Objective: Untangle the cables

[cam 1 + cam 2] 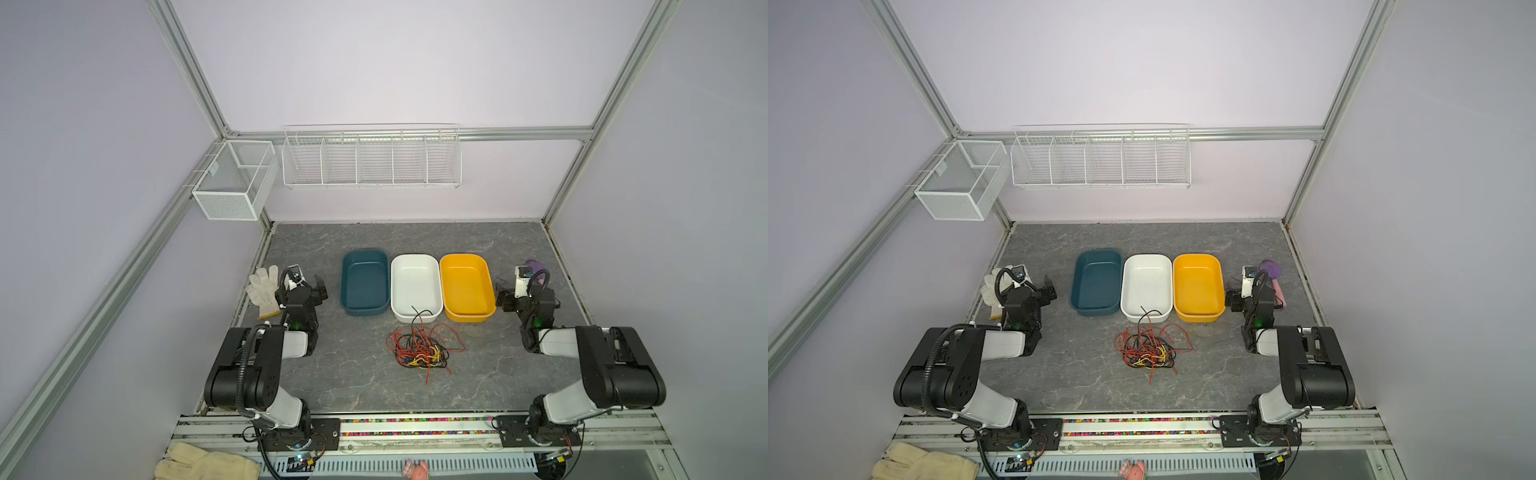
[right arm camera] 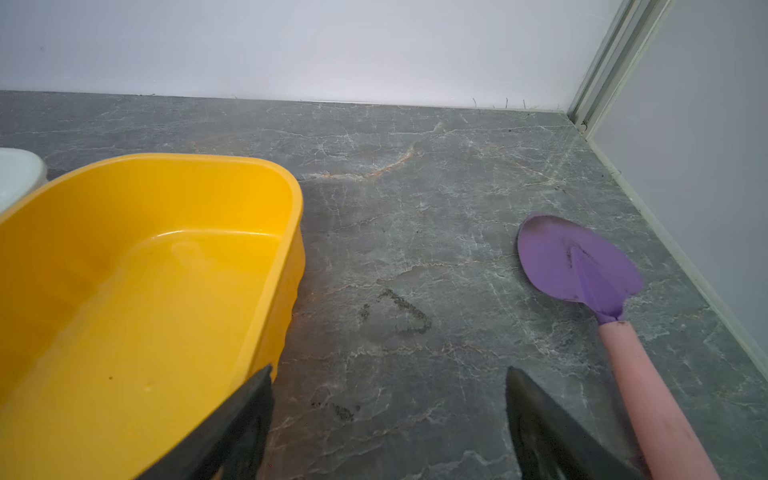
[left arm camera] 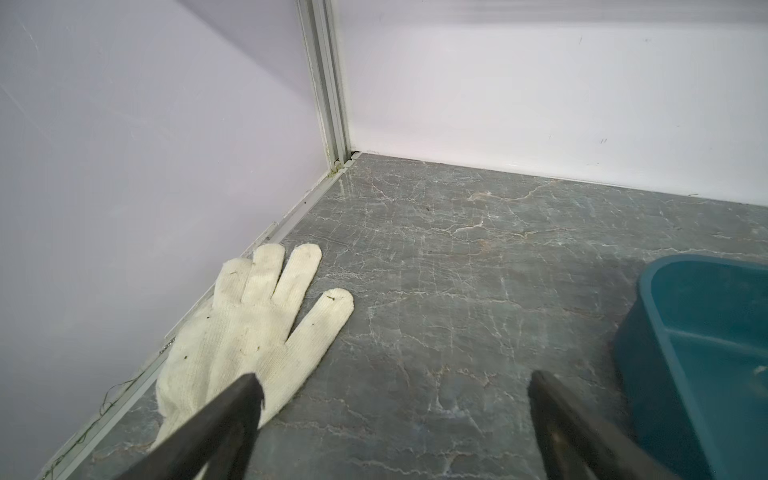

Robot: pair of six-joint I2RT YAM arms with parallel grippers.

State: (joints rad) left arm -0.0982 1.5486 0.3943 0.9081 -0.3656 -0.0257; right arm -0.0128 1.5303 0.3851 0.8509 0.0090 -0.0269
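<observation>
Just in front of the white rectangular plastic tub (image 1: 394,286) we note the tangle of thin red, black and yellow cables (image 1: 419,349), with one black strand over its rim. The left gripper (image 3: 395,376) and right gripper (image 2: 388,370) flank the tub, jaws apart and empty. Risk: pulling one strand may tighten the knots or drag the tub.

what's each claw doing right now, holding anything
Left claw: open, holding nothing.
Right claw: open, holding nothing.
</observation>
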